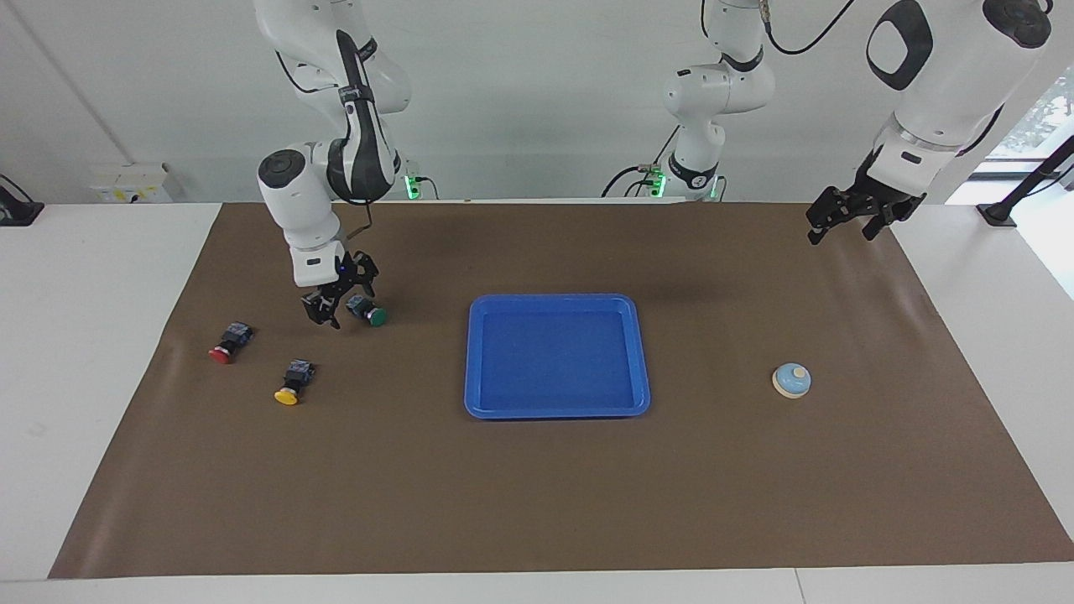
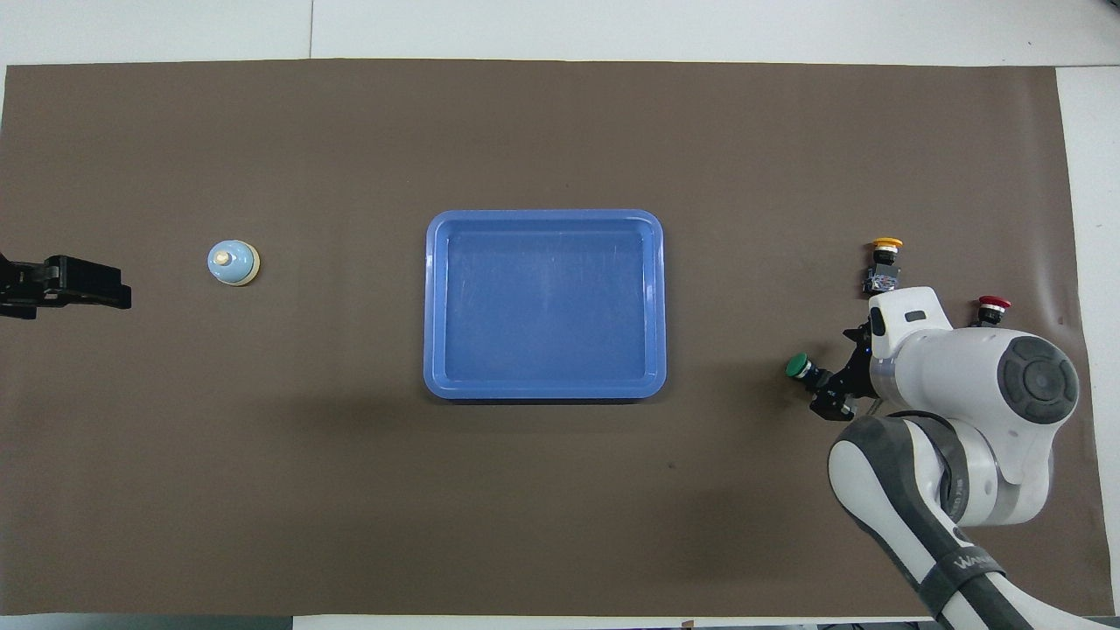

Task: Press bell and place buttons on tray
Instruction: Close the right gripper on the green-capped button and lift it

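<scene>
Brown mat (image 1: 537, 503) covers most of the white table (image 1: 84, 403), and every task thing lies on it. The tray (image 1: 474, 361) sits empty at the middle of the mat. The bell (image 1: 791, 380) stands upright toward the left arm's end, well apart from the tray and about midway between the mat's two long edges. The three buttons lie toward the right arm's end: the green button (image 1: 375, 315) is nearest the robots and nearest the tray, the red button (image 1: 228, 344) is closest to the mat's short edge, and the yellow button (image 1: 292, 382) is farthest from the robots. The right gripper (image 1: 336, 312) is low over the mat, just beside the green button's body, with its jaws spread wide and nothing between them; whether a finger touches the button cannot be told. The left gripper (image 1: 847, 225) waits in the air over the middle of the mat's short edge at its own end, jaws likewise wide apart and empty.
</scene>
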`<act>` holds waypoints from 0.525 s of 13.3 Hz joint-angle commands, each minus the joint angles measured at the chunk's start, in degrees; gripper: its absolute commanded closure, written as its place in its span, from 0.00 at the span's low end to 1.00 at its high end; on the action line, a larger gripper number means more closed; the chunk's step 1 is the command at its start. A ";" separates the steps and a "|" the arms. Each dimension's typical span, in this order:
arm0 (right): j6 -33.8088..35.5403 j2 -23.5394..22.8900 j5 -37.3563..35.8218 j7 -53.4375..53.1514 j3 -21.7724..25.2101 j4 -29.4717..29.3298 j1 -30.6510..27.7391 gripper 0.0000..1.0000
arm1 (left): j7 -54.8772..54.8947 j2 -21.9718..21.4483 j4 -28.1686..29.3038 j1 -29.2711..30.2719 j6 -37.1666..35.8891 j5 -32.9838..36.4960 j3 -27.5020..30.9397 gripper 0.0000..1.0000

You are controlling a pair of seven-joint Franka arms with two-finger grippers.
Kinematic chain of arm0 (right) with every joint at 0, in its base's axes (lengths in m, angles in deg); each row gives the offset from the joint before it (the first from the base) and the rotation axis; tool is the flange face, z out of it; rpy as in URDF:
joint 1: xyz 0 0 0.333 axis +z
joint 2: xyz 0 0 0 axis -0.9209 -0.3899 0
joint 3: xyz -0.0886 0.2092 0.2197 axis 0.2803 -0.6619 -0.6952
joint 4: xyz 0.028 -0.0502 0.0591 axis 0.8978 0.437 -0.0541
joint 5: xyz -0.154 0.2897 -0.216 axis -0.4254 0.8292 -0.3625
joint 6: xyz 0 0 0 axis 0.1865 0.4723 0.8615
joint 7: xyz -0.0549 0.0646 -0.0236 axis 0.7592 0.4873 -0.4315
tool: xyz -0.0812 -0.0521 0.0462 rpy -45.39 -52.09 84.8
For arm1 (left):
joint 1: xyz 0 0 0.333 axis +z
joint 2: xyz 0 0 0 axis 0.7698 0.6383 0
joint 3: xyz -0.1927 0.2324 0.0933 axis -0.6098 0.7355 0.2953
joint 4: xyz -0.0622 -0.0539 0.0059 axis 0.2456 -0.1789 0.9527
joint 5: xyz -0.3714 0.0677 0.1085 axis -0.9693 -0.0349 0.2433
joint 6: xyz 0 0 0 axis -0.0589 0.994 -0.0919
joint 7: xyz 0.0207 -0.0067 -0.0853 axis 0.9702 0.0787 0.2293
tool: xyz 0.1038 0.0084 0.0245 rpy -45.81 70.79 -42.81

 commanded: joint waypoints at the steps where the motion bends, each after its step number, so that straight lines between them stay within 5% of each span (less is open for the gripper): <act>1: -1.59 -0.33 1.78 1.73 -0.15 0.82 0.42 0.00 | 0.02 -0.05 -0.73 -0.10 -0.84 -0.61 0.31 0.00; 7: -0.89 0.46 1.78 2.26 -0.06 3.11 0.51 0.00 | 0.02 -0.05 -0.73 -0.10 -0.84 -0.61 0.31 0.00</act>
